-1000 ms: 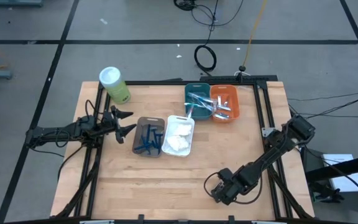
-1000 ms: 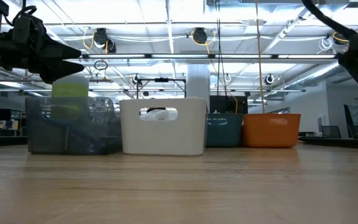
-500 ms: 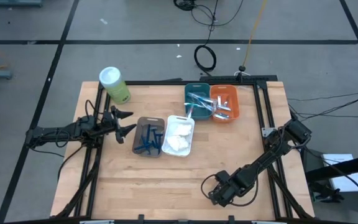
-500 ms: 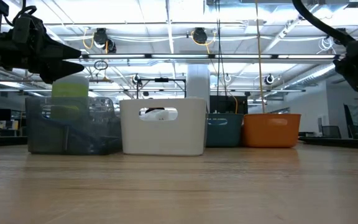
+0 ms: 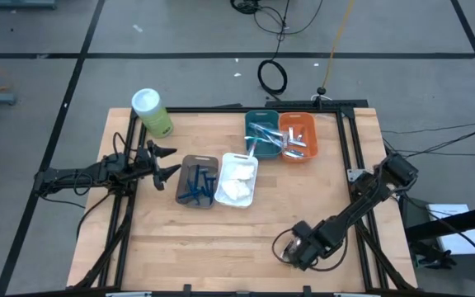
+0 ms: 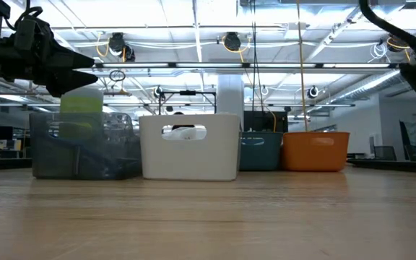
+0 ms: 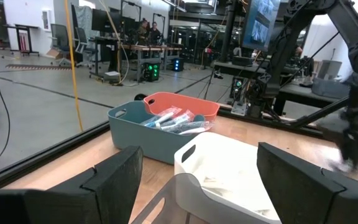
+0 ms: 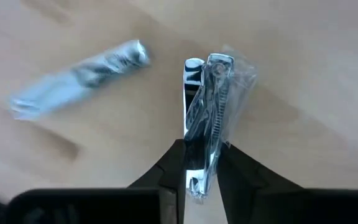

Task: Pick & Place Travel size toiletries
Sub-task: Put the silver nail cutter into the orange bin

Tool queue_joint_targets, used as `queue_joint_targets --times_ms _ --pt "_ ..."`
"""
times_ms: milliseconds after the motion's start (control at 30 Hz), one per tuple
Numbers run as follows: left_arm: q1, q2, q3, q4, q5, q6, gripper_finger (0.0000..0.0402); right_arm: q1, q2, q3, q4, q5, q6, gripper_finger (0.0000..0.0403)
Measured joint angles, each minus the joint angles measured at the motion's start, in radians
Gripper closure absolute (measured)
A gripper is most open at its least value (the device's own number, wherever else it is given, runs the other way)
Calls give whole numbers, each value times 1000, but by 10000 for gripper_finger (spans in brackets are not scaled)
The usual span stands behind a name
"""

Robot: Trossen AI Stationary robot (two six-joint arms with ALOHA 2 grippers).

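In the right wrist view my right gripper (image 8: 201, 168) is shut on a clear-wrapped toiletry packet (image 8: 207, 106) with a white and dark stick inside. A second silvery tube (image 8: 82, 74) lies loose on the wood beside it. The high view puts this gripper (image 5: 303, 250) near the table's near edge, right of centre. My left gripper (image 5: 170, 161) hangs open beside the brown bin (image 5: 196, 180) of dark blue razors, at the table's left. The white bin (image 5: 237, 177) holds white pads, while the teal bin (image 5: 262, 132) and the orange bin (image 5: 297, 136) hold wrapped items. My right gripper pinches the packet's near end (image 8: 199, 158) between its two fingers, coming from above. The packet runs on past the fingertips, along the fingers. I cannot tell whether its far end (image 8: 219, 62) touches the wood.
A green canister with a white lid (image 5: 151, 111) stands at the far left corner. The four bins sit in a row across the table's far half. Bare wood stretches between the bins and the near edge. Black frame rails run along both sides of the table.
My right arm dipped and shifted a little toward the table's left, then rose and came back toward the right. My left arm kept still.
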Motion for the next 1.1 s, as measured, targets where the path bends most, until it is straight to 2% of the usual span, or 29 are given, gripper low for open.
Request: queue_joint_targets --times_ms 100,200,367,467,833,1100 --pt "0 0 0 0 0 0 96 1 -75 -1 -78 40 -1 349" --pt "0 0 0 0 0 0 96 3 -144 1 -91 131 -28 349" --pt "0 0 0 0 0 0 96 -25 -228 3 -76 282 -146 349" --pt "0 0 0 0 0 0 96 -68 -271 2 -122 334 -218 349" --pt "0 0 0 0 0 0 96 -369 -359 3 -216 341 -596 349" --pt "0 0 0 0 0 0 96 -670 -370 4 -212 340 -904 349"
